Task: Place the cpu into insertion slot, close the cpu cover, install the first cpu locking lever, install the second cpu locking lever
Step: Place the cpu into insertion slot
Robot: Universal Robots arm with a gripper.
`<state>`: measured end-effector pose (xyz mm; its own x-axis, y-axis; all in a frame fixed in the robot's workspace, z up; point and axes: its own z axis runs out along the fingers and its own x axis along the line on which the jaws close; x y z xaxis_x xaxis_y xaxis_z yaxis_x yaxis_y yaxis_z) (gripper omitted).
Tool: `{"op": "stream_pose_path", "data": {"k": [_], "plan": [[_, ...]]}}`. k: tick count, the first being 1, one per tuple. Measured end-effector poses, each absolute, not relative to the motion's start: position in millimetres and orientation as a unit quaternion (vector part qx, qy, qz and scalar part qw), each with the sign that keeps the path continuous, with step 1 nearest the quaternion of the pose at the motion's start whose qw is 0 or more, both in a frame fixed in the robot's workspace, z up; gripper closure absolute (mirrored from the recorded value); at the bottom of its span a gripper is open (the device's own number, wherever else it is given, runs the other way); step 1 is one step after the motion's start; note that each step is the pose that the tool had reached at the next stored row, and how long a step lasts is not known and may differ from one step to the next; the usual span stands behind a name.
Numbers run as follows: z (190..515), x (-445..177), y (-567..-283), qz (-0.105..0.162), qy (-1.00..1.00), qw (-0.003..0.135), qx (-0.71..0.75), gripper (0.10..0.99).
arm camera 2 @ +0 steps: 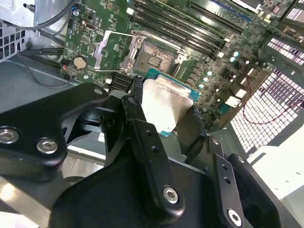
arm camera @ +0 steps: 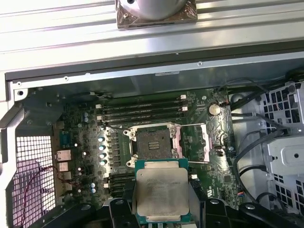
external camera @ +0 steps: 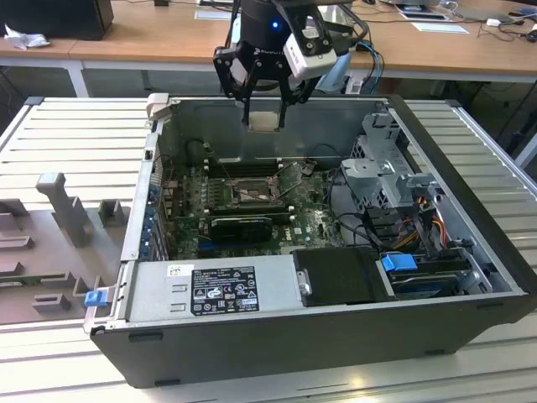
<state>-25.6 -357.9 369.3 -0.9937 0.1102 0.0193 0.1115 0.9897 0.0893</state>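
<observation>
- the gripper [external camera: 265, 116] is clenched on the cpu [external camera: 263, 123], its black fingers [arm camera 2: 137, 91] pressing on two opposite edges of the chip.
- the cpu is held flat, its pale silver top [arm camera: 160, 190] facing the camera in both wrist views, with a green rim showing round the metal [arm camera 2: 166, 107].
- in the exterior view the chip hangs in the air above the far part of the open computer case [external camera: 277, 344], well apart from the board below.
- the insertion slot [external camera: 252, 191] lies on the green motherboard [external camera: 312, 223] inside the case, nearer than the chip and lower; its dark contact field is exposed [arm camera: 153, 142].
- the cpu cover [arm camera: 195, 141] is swung open beside the slot, on the exterior view's right of it [external camera: 290, 176]; the board shows through its square cut-out [arm camera 2: 111, 47].
- long black memory slots [arm camera: 142, 109] run along the far side of the socket.
- a round silver coin battery [arm camera: 214, 109] sits on the board past the open cover.
- a long black card [external camera: 243, 225] lies just near of the socket, and a grey power supply [external camera: 210, 290] fills the near side of the case.
- a metal drive cage [external camera: 388, 168] stands at the exterior view's right of the board.
- the case rests on a grey slatted table [external camera: 75, 134]; wooden desks [external camera: 126, 46] stand far behind.
</observation>
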Motion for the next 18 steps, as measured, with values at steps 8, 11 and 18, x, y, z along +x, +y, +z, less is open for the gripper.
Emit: {"op": "stream_pose_path", "data": {"k": [8,11,18], "plan": [[368.9,-25.5,-357.9,-0.045,-0.996,0.006,-0.077,0.557],[369.0,-25.6,-357.9,-0.045,-0.995,0.006,-0.085,0.557],[369.0,-25.5,-357.9,-0.045,-0.994,0.005,-0.103,0.557]]}}
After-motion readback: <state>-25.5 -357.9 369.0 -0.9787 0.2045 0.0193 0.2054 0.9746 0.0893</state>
